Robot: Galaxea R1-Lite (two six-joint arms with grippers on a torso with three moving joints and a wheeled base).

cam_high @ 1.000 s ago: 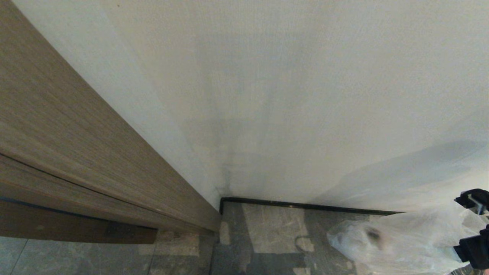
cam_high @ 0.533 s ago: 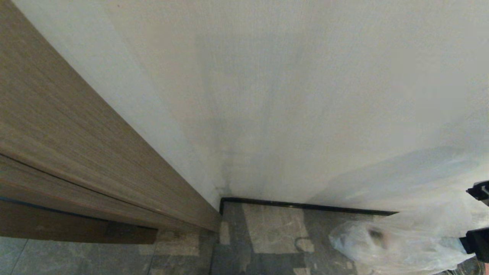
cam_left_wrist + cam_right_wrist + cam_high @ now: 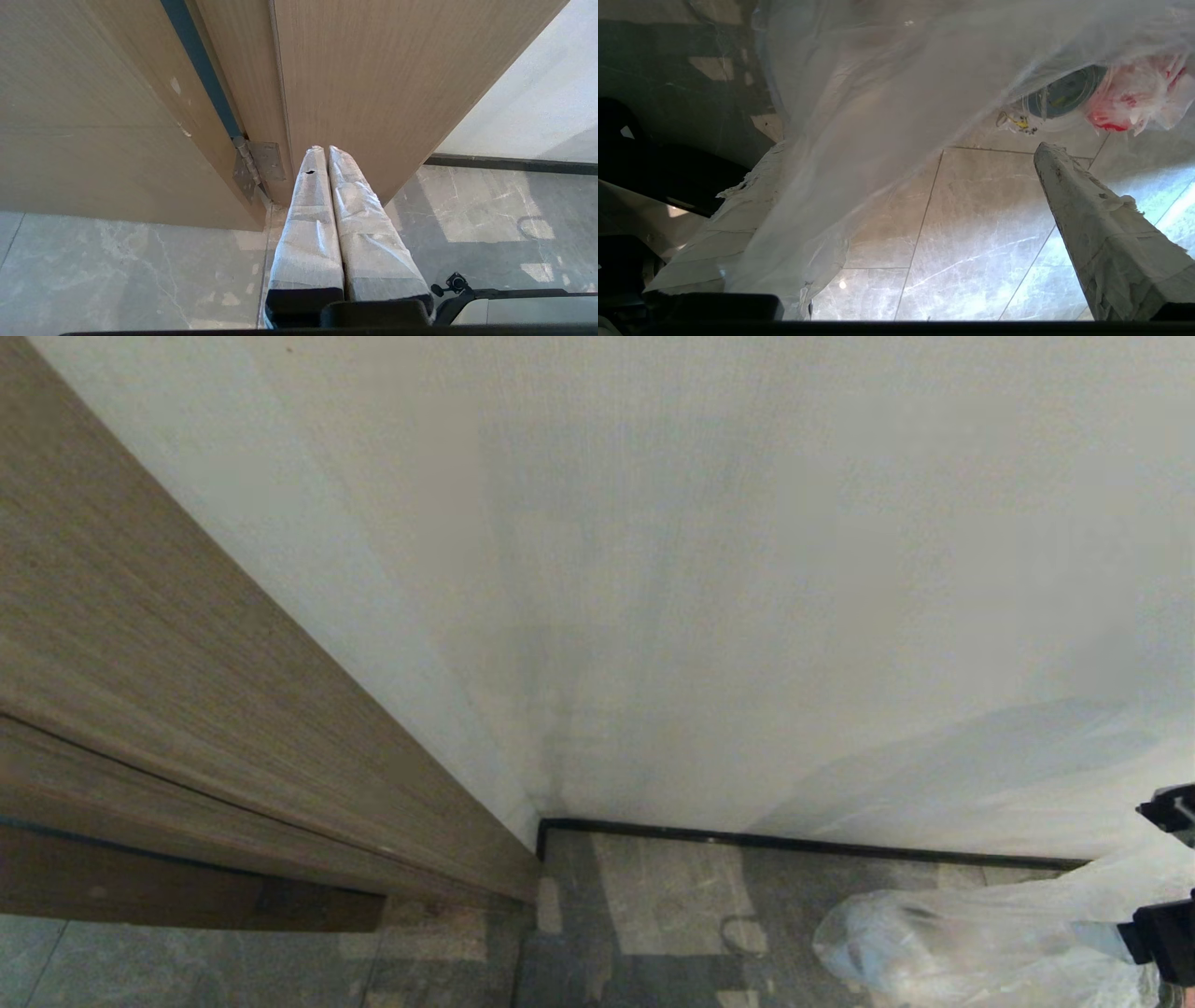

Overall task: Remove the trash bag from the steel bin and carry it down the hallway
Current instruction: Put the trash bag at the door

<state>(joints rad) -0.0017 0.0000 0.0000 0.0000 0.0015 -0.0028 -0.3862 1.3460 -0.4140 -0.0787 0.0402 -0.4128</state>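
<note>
Right gripper (image 3: 906, 205) at lower right edge of head view, low over hallway (image 3: 672, 896) tiles, fingers (image 3: 1106, 233) spread wide apart. Trash bag (image 3: 971, 943) draped over one finger, not pinched, clear film slumped on tiles just beside dark skirting (image 3: 794, 843) and white wall (image 3: 747, 569). Red-and-white wrapper (image 3: 1134, 102) and round dark item visible beside bag. Left gripper (image 3: 327, 154) parked near wooden door (image 3: 373, 84) hinge (image 3: 261, 163), wrapped fingers pressed together, empty.
</note>
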